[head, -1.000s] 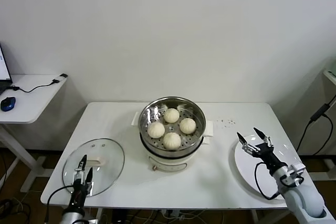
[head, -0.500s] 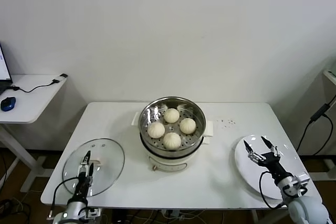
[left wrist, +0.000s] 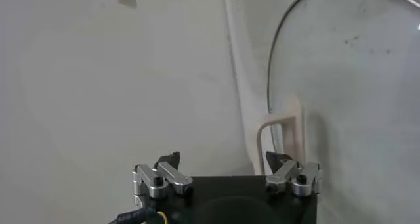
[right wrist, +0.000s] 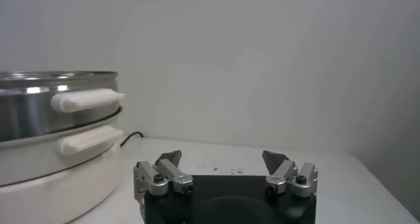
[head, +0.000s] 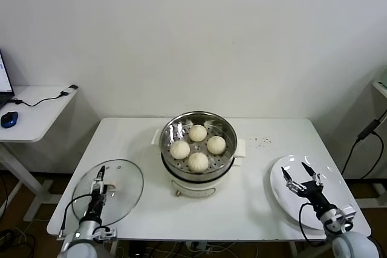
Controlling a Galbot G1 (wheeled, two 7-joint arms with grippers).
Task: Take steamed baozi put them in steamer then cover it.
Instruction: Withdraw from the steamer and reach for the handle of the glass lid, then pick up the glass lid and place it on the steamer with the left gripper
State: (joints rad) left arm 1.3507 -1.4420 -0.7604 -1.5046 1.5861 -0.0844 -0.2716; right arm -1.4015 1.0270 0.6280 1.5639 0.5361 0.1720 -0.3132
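Note:
Several cream-white baozi (head: 198, 161) lie in the steel steamer (head: 175, 130) on its cream pot base at the table's middle. The glass cover (head: 124, 194) lies flat on the table at the left, with its cream handle (head: 112, 183) up. My left gripper (head: 98, 180) is open and empty over the cover, just beside the handle. In the left wrist view the cover (left wrist: 341, 81) and its handle (left wrist: 282, 130) are just ahead of the left gripper (left wrist: 226, 161). My right gripper (head: 300, 175) is open and empty above the white plate (head: 279, 193). The right wrist view shows the steamer (right wrist: 52, 107) to the left of the right gripper (right wrist: 223, 158).
The empty white plate sits at the table's right front. A side desk (head: 36, 110) with a mouse and cables stands to the left. The wall is close behind the table. The steamer's side handles (right wrist: 88, 99) stick out toward the right gripper.
My left gripper has moved forward over the cover toward its handle. My right gripper has drawn back and sunk lower over the plate. The baozi and the steamer have not moved.

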